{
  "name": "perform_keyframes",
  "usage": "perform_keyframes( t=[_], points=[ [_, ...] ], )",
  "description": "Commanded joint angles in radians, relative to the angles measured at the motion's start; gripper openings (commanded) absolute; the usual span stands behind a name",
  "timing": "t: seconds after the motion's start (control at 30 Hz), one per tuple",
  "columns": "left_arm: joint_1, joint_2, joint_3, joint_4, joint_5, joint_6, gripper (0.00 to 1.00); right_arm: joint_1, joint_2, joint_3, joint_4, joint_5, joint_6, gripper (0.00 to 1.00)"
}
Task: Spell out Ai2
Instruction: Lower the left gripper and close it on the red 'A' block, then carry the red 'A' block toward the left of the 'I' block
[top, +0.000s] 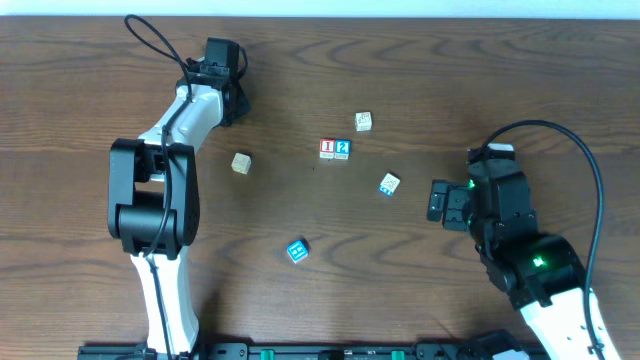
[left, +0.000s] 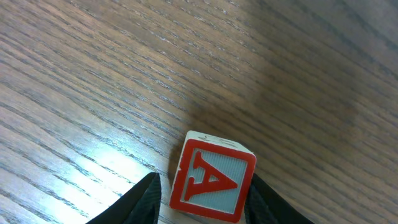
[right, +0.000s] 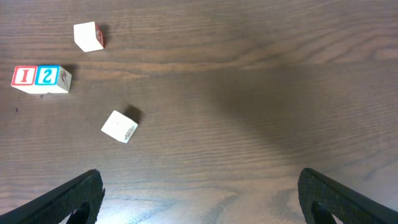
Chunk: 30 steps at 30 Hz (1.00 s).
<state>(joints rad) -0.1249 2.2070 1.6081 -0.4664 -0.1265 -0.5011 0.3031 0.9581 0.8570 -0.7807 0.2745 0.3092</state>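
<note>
A block with a red letter A (left: 212, 179) sits between the fingers of my left gripper (left: 204, 208), low over the wood at the far left of the table. In the overhead view the left gripper (top: 222, 82) hides this block. A red I block (top: 327, 149) and a blue 2 block (top: 343, 149) stand side by side, touching, near the table's middle. They also show in the right wrist view as I (right: 23, 76) and 2 (right: 48, 76). My right gripper (top: 437, 200) is open and empty at the right.
Loose blocks lie about: one behind the pair (top: 363, 121), one to its right (top: 389, 184), a tan one to its left (top: 241, 162), and a blue one nearer the front (top: 297, 251). The wooden table (top: 500, 80) fills the view.
</note>
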Motion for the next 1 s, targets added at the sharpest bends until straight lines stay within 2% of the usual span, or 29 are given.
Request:
perform_keyframes(
  t=[0.0, 0.4, 0.97],
  points=[
    [0.005, 0.010, 0.022, 0.000, 0.019, -0.017, 0.42, -0.010, -0.002, 0.000, 0.002, 0.013, -0.011, 0.99],
    [0.005, 0.010, 0.022, -0.001, 0.020, -0.031, 0.32, -0.010, -0.002, 0.000, 0.002, 0.013, -0.011, 0.99],
    [0.005, 0.009, 0.022, -0.013, 0.049, -0.038, 0.27, -0.010, -0.002, 0.000, 0.002, 0.013, -0.011, 0.99]
  ],
)
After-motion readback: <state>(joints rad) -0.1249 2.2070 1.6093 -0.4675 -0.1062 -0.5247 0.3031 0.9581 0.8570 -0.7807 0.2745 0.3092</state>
